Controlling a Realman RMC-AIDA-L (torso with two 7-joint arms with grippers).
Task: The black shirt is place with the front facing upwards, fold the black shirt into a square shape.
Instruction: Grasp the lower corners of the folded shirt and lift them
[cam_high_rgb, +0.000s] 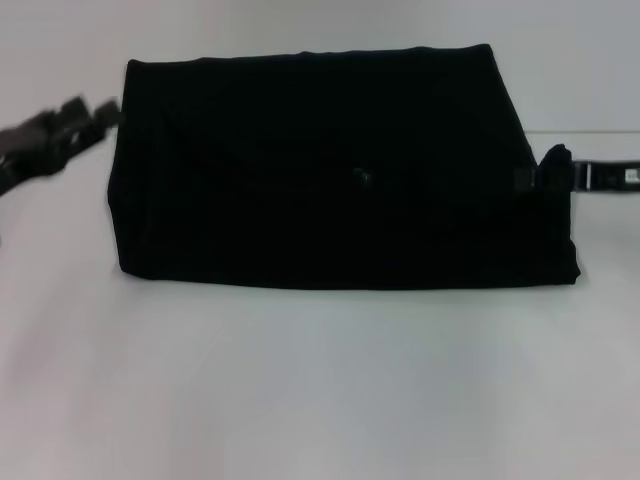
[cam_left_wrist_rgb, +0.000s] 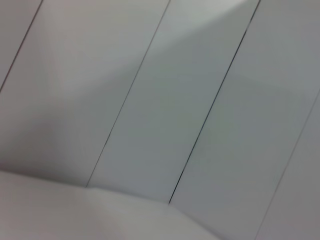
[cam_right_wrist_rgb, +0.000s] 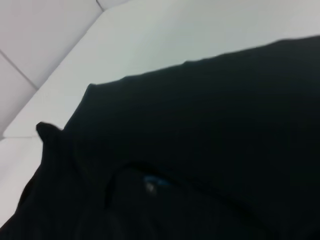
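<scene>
While folded, black shirt (cam_high_rgb: 340, 170), blue label (cam_right_wrist_rgb: 150, 183) unreadable

Shirt (cam_high_rgb: 340, 170) lies folded on table (cam_high_rgb: 320, 390), centre, toward far side. Left gripper (cam_high_rgb: 85, 118) just off shirt's left far corner, apart. Right gripper (cam_high_rgb: 545, 175) at shirt's right edge, seemingly touching cloth.

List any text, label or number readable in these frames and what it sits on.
None can be read.
black shirt: folded, no lettering showing; a small bluish neck label is too blurred to read.
right tool: pale marks on the arm behind it, too small to read.
left tool: no markings visible.
</scene>
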